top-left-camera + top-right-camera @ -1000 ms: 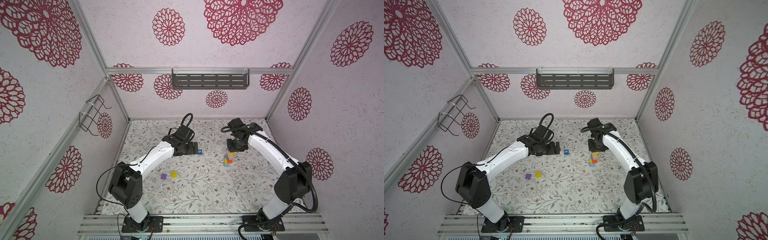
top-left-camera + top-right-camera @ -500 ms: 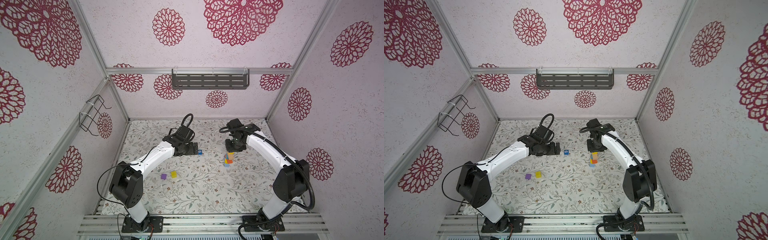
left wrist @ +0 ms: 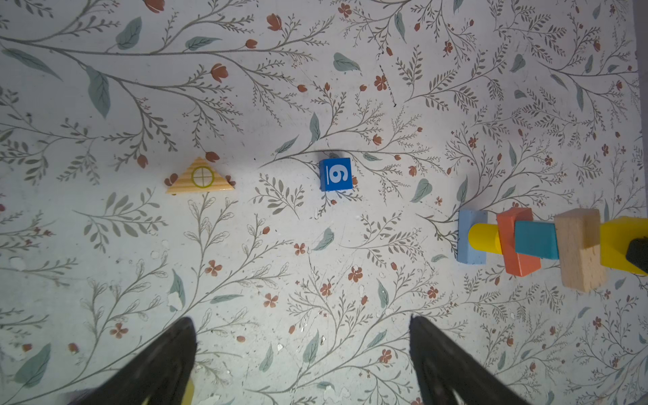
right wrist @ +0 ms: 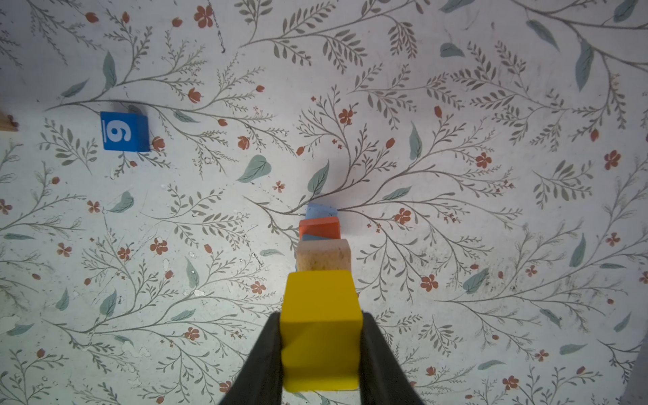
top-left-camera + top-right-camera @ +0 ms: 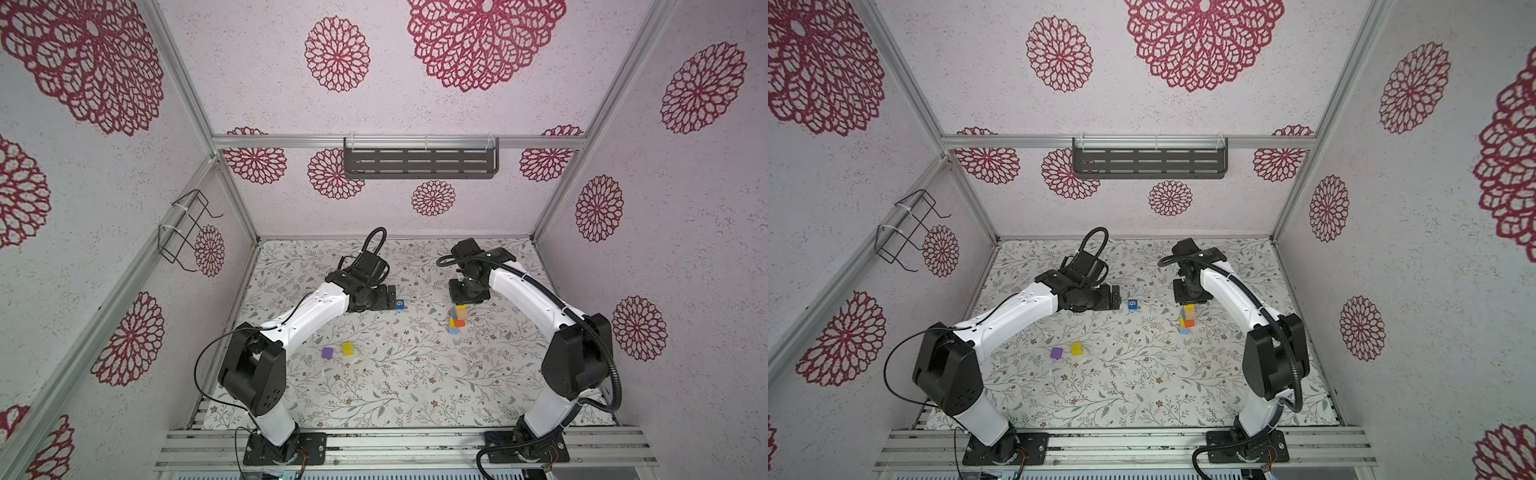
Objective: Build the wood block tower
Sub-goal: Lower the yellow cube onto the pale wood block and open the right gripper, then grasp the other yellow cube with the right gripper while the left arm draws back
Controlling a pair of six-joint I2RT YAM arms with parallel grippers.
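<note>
Floral mat (image 5: 415,386) under all; tower (image 5: 457,322) (image 5: 1188,320) upright on right half of mat in both top views, light blue base, then yellow, orange, teal, tan; right gripper (image 4: 321,324) clamped on yellow block (image 4: 321,336) at tower top, one finger each side; contact with tan layer hard to tell; left gripper (image 3: 300,321) spread wide, empty, over mat near 6 cube (image 3: 335,174); triangle (image 3: 200,177) flat, beside 6 cube, apart; loose yellow cube (image 5: 348,349) and purple cube (image 5: 327,353) just beside each other, front left, well apart from tower.

wood block tower (image 5: 456,321) upright, layers staggered: light blue base, yellow, orange, teal, tan, with yellow cube (image 4: 321,329) topmost
</note>
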